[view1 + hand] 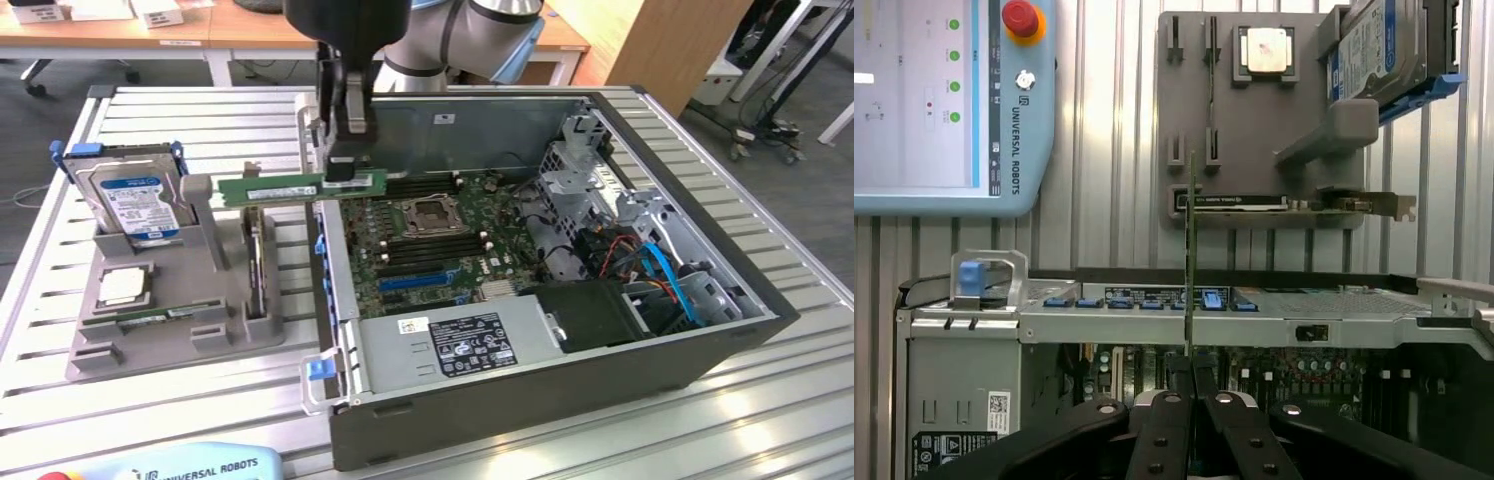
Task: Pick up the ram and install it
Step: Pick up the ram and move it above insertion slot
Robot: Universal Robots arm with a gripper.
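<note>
The ram [274, 188] is a long green stick with a white label, held level in the air over the left wall of the open computer case [694, 350]. My gripper [350, 180] is shut on its right end, coming straight down from above. In the wrist view the ram [1191, 260] shows edge-on as a thin green line rising from between my fingertips, and the gripper [1192, 375] is clamped on it. Below it lies the green motherboard [441, 250] with its dark memory slots beside the processor socket [430, 215].
A grey parts holder [174, 320] stands at the exterior view's left with a blue-labelled hard drive [134, 200], a square silver processor [123, 285] and an upright card [251, 245]. The power supply [461, 345] and drive cages fill the case's near and right sides. A teach pendant [187, 465] lies at the table's front.
</note>
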